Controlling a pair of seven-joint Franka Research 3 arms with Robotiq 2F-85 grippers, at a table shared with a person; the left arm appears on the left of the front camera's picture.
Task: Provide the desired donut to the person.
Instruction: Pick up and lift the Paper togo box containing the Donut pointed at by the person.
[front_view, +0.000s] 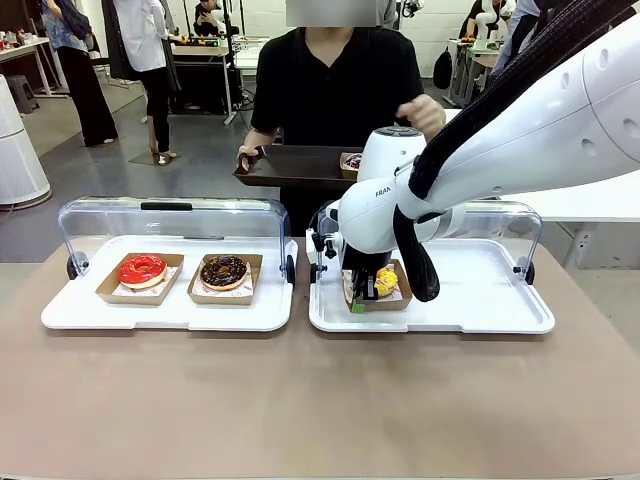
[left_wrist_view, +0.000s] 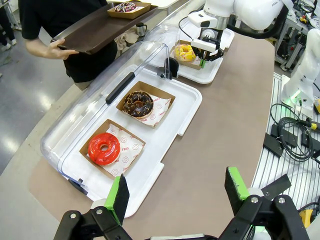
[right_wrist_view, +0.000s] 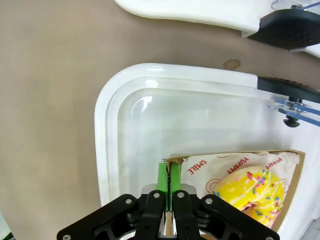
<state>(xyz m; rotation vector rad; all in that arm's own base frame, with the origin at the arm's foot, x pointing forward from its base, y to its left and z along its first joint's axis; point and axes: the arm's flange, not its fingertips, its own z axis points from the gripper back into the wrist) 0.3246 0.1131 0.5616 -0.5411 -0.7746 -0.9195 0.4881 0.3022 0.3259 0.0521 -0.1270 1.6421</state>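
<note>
Right gripper: jaws pressed together on the near wall of the cardboard tray, pinching that thin edge alone; yellow donut with sprinkles sits in this tray at four o'clock of the jaws, untouched by them; tray rests in the right-hand white tray, near its corner, clear lid raised behind. Left gripper: jaws spread wide, holding nothing, hanging above bare table. Red donut and chocolate donut: each in its own cardboard tray on the left white tray, at ten and eleven o'clock of the left jaws. The person: at twelve o'clock across the table, holding a dark serving tray that already carries one boxed donut. Hazards, judged: a grip on one wall may let the load pivot and sag on lifting, so the donut slides out; the card may bend or tear; the arm may catch the raised lid on the way across. Views compared: the right wrist view shows the pinch itself, which the arm masks in the front view; the left wrist view shows the serving tray's top, seen edge-on from the front.
</note>
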